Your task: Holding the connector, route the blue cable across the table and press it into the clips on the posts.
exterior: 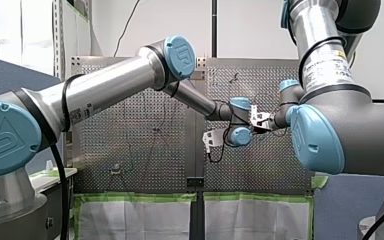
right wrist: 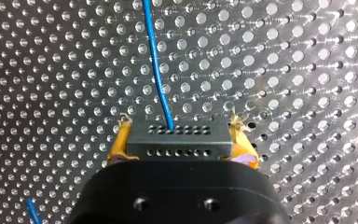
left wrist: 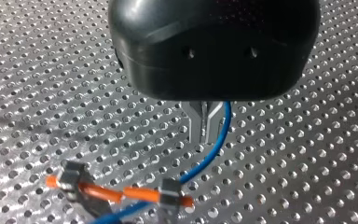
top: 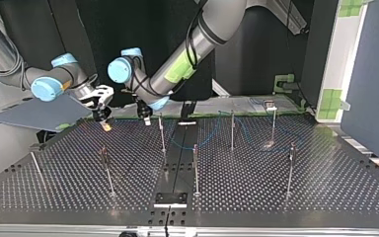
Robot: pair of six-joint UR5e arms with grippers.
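Observation:
In the right wrist view my right gripper [right wrist: 182, 143] is shut on the grey connector [right wrist: 177, 129], with yellow pads on either side of it. The blue cable [right wrist: 156, 65] leaves the connector and runs ahead over the perforated plate. In the left wrist view my left gripper [left wrist: 204, 135] has its metal fingers together. The blue cable [left wrist: 216, 144] curves along the outer side of one finger; a pinch does not show. At the top view's far left stand my right gripper [top: 102, 118] and, beside it, my left gripper [top: 146, 118].
Several thin posts stand on the table, one [top: 162, 133] right by my left gripper, others [top: 232, 129] [top: 290, 168] further right. An orange bar with two grey blocks [left wrist: 121, 191] lies ahead of my left fingers. Slack blue cable [top: 256, 140] loops among the right-hand posts.

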